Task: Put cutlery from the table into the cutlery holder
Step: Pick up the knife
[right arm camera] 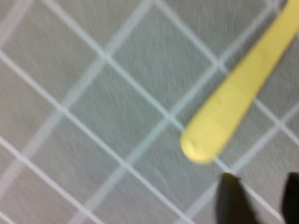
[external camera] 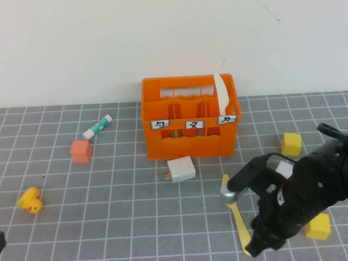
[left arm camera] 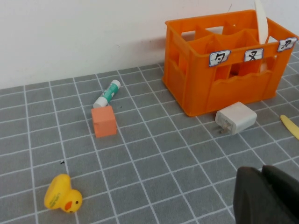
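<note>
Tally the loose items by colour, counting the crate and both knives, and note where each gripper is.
Orange: 2, crate, cube
Yellow: 4, knife, duck, blocks
White: 3, knife, charger, tube
Total: 9
Left gripper parked near-left; right gripper at the yellow knife.

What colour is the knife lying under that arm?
Yellow knife, clearest in the right wrist view, beside the right end effector.

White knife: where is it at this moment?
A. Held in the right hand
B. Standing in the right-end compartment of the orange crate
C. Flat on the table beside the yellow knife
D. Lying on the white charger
B: the white knife stands up out of the orange crate at its right end, while the yellow knife lies on the table by the right hand.
</note>
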Controlling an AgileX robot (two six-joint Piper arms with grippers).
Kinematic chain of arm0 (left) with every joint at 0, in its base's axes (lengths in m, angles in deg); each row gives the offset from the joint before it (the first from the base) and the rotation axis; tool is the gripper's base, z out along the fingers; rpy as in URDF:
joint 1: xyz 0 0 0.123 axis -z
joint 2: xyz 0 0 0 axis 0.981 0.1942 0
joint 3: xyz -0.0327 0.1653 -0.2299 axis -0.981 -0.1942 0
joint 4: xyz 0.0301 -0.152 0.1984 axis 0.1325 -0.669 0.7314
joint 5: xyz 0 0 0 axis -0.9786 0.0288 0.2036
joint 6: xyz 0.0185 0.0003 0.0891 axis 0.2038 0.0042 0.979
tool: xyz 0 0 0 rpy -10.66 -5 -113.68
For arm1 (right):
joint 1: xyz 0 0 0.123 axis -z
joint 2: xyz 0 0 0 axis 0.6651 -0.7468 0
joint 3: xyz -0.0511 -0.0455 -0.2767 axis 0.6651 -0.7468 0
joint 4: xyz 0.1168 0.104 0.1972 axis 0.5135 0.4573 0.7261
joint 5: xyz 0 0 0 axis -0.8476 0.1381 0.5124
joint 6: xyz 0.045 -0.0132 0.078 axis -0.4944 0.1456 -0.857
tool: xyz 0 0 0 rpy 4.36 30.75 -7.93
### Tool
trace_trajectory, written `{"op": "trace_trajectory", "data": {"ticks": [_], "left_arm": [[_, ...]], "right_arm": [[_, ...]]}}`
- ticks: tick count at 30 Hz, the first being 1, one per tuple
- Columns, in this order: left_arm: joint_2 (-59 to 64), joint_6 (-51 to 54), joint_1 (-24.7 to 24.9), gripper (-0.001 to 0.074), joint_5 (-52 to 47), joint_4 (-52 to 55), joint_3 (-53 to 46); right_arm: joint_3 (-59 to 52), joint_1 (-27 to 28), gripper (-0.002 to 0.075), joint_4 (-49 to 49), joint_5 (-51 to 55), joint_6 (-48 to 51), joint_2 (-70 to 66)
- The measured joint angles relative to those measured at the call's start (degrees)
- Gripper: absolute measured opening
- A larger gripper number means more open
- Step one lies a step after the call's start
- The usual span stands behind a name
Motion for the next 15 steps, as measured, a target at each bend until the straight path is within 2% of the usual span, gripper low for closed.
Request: {"op": "trace_trajectory", "data": {"ticks": [3, 5, 15], "left_arm": [[0.0, 0.0, 0.0, 0.0001, 0.0, 0.0, 0.0], [0.0, 0.0, 0.0, 0.0001, 0.0, -0.1, 0.0], [0.0, 0.0, 0.0, 0.0001, 0.0, -0.5, 0.0]], "right_arm": [[0.0, 0.0, 0.0368, 3.5, -2.9, -0.7, 0.0], [0.3, 0.0, 0.0424, 4.6, -4.7, -1.2, -0.4], [7.0, 0.0, 0.0453, 4.9, -5.5, -4.0, -9.1]]}}
